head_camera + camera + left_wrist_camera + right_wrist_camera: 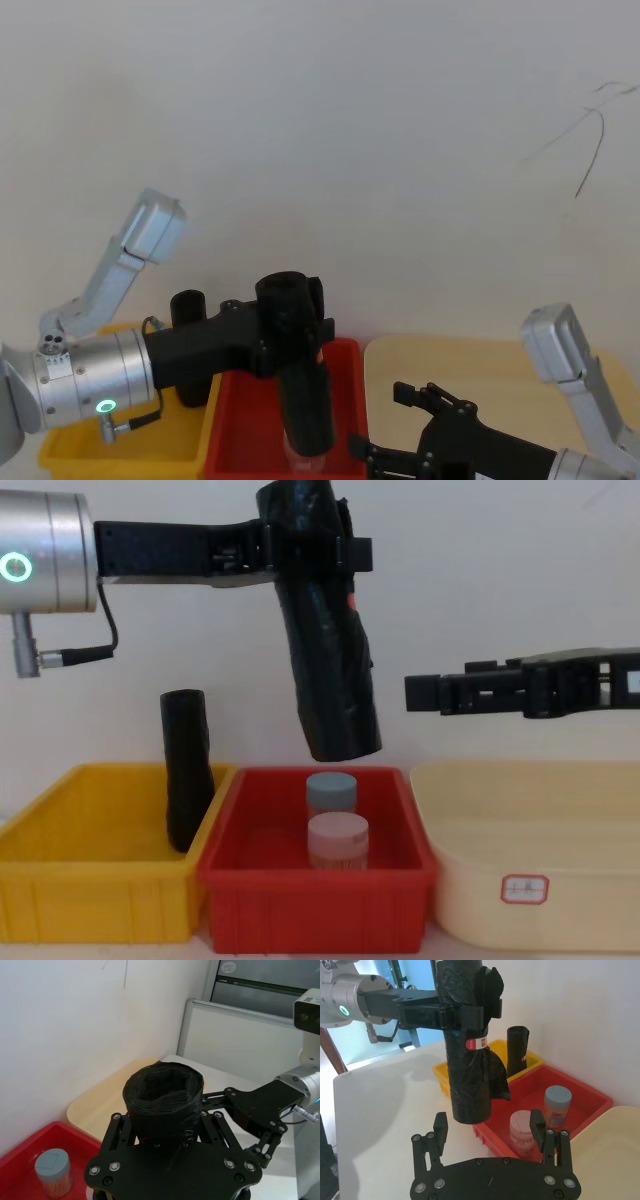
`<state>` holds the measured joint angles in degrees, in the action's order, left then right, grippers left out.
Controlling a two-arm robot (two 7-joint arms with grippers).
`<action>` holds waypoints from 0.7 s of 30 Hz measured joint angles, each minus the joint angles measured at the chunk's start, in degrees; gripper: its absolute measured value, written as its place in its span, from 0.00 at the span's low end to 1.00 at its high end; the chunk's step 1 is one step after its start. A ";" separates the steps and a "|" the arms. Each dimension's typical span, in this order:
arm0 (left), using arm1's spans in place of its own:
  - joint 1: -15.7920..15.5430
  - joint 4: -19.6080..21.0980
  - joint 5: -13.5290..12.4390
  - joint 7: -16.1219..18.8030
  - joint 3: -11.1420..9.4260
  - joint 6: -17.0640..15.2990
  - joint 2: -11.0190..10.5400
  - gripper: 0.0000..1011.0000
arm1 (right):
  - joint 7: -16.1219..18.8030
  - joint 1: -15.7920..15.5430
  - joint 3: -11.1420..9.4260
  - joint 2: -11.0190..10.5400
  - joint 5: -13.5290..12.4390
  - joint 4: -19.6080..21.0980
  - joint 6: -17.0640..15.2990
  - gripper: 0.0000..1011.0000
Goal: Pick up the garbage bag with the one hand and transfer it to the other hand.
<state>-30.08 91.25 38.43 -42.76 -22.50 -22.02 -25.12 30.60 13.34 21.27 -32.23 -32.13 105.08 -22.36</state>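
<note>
The garbage bag point(330, 660) hangs tilted, held only near its top. If you release before the other side closes, it can drop onto the jars point(337, 840) in the red bin point(310, 910) at its 6 o'clock. The left end effector point(345, 552) clamps it. The right end effector point(425, 693), at its 3 o'clock, is spread wide and touches nothing.

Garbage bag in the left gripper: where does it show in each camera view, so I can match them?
Head view: garbage bag lower centre, clamped by the left gripper, in front of the red bin.
Left wrist view: garbage bag seen end-on, between that gripper's fingers.
Right wrist view: garbage bag upright beyond the open right gripper.
Chest view: garbage bag top centre, tilted, above the red bin.
Shared landmark: the red bin.
</note>
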 joint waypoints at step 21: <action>-0.94 -0.71 1.35 -0.20 -1.76 0.13 0.87 0.48 | -0.34 2.77 3.14 2.31 -0.81 -2.85 -0.26 0.99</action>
<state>-31.02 90.54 39.79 -42.96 -24.26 -21.90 -24.24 30.26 16.11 24.40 -29.93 -32.94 102.23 -22.62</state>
